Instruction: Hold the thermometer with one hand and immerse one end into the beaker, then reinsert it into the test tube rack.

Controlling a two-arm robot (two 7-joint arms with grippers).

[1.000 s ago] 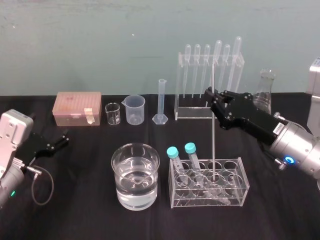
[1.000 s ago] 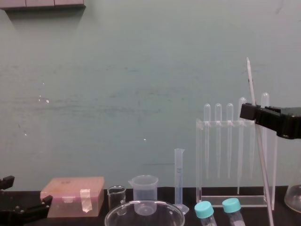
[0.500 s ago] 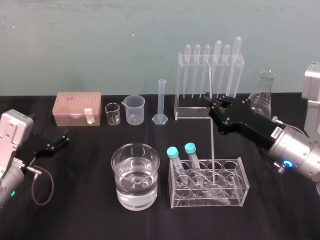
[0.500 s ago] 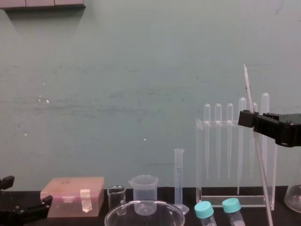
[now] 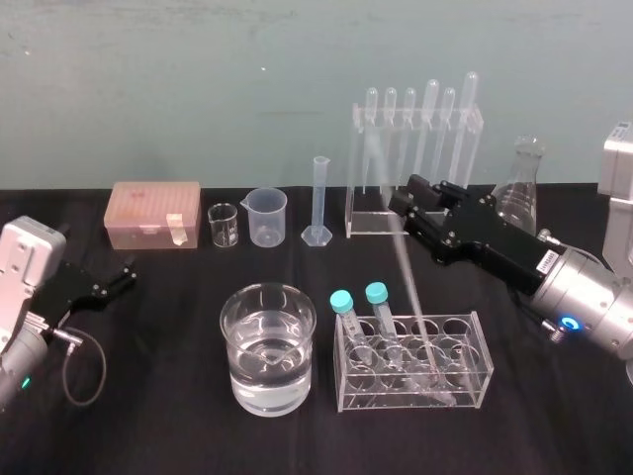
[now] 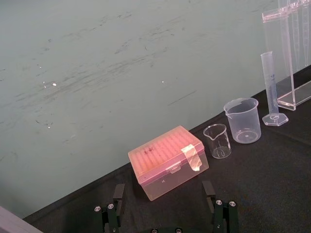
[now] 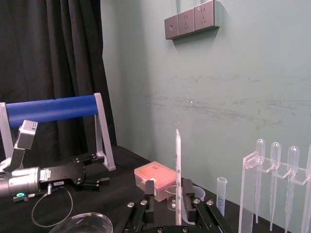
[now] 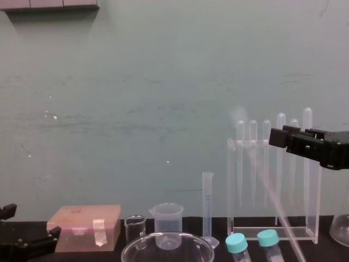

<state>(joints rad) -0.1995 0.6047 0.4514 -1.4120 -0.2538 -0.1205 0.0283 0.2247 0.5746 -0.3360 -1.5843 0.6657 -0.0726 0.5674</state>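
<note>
Glass: 1 thermometer [image 5: 413, 307], 1 beaker [image 5: 267, 389], 6 pipettes [image 5: 408, 119].

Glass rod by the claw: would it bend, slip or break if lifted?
Probably stiff but brittle: the glass rod is long and very thin. Apt to tip too: it leans out of the tube rack beside the right claw.

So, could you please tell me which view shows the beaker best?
The head view: the beaker stands whole and unblocked at the table's front. The chest and right wrist views cut it off near its rim.
</note>
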